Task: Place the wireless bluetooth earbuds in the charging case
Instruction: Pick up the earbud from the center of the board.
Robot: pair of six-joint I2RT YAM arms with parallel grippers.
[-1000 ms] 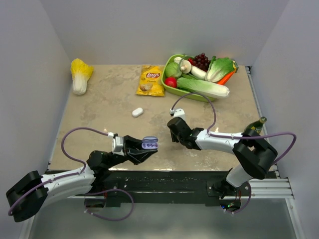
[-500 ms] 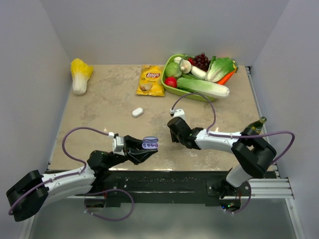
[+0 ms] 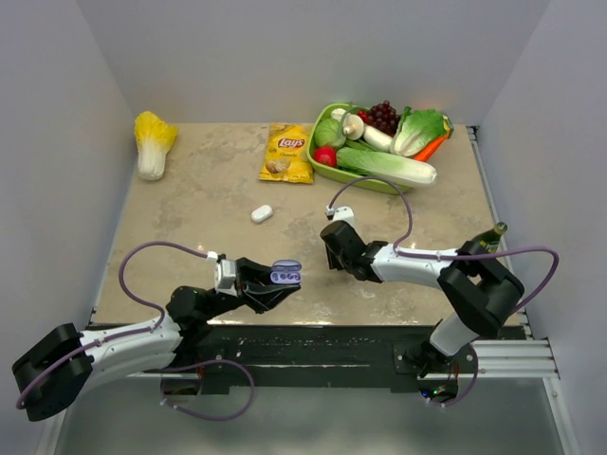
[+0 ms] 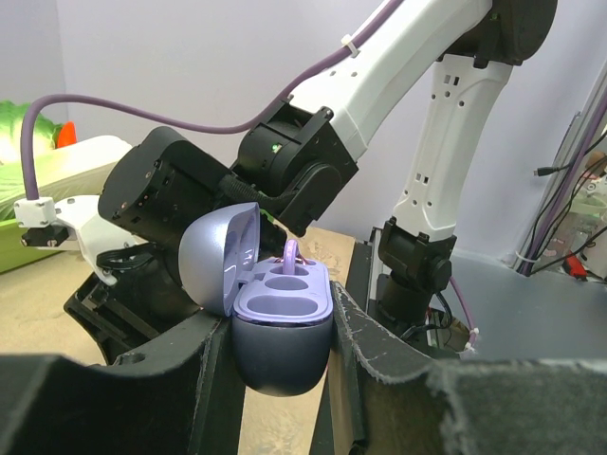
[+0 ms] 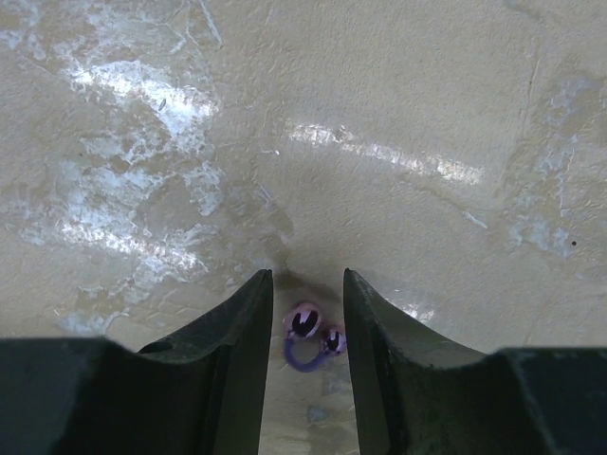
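Down at the near left of the table, grips the charging case in the left gripper, fingers pressed on both round sides. Holds it up in the air, not resting on anything. Has the lid tipped back and the holes turned up, most likely to leave an easy way in from above. Points the open side toward the near edge, with the lid on the far side. Shows a small purple stalk standing up at the far hole; could be a bud already in, but cannot tell for sure. Leaves the near hole bare, so seems to need at least one more bud. Over on the right, reaches the right gripper down low, tips right at the stone top. Sets one finger on each side of a tiny purple earbud, with only thin gaps left. Looks lined up this way to pinch across the bud's small body. Cannot tell whether squeezing it yet or just standing close beside it. Calls for a very soft, slow pinch next, by my guess, to stop so small and shiny a thing from popping out or rolling off. Farther back, leaves a little white thing alone, well apart from both arms; too small to name. Has a chip bag and a green basket of play food at the far side, away from the work.
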